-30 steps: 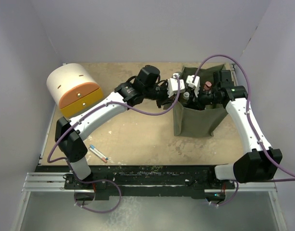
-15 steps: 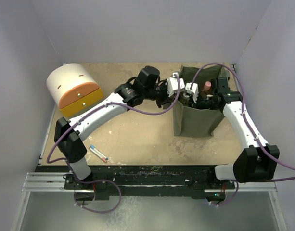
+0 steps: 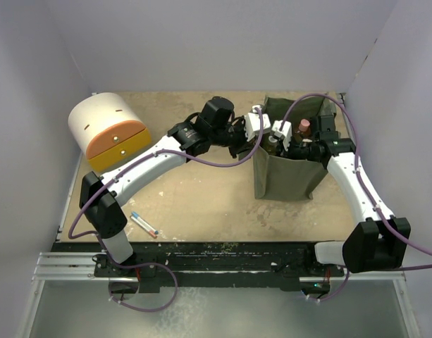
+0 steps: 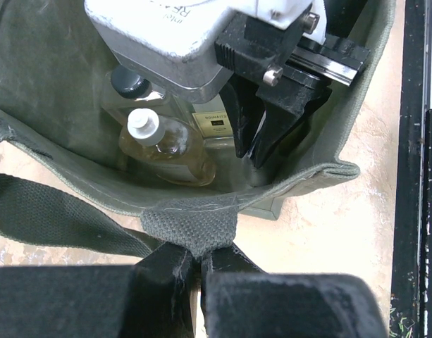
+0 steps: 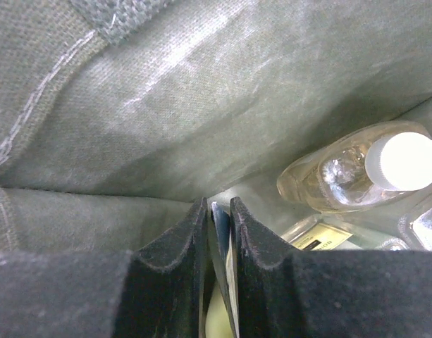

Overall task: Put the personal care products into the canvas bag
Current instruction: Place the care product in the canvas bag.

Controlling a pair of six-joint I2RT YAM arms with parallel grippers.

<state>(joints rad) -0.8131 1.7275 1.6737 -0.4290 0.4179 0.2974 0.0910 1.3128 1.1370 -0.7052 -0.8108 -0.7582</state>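
Note:
The olive-green canvas bag (image 3: 286, 179) stands at the right of the table. My left gripper (image 3: 256, 137) is shut on the bag's near rim at the strap patch (image 4: 191, 225), its fingers (image 4: 166, 271) pinching the fabric. My right gripper (image 3: 282, 141) reaches down inside the bag (image 5: 201, 84) and is opening around the thin flat end of a silver-grey tube (image 5: 220, 232). A pale amber bottle with a light cap (image 4: 166, 144) lies on the bag's floor, also seen in the right wrist view (image 5: 363, 169). A clear bottle with a black cap (image 4: 130, 81) lies beside it. A pink-capped amber bottle (image 3: 304, 127) shows at the bag's mouth.
A white and orange domed box (image 3: 110, 134) stands at the far left. A thin pen-like stick with red and blue marks (image 3: 144, 224) lies near the left arm's base. White walls close in the table on three sides.
My right arm has lowered its gripper further into the bag's mouth. The left arm has held still on the rim.

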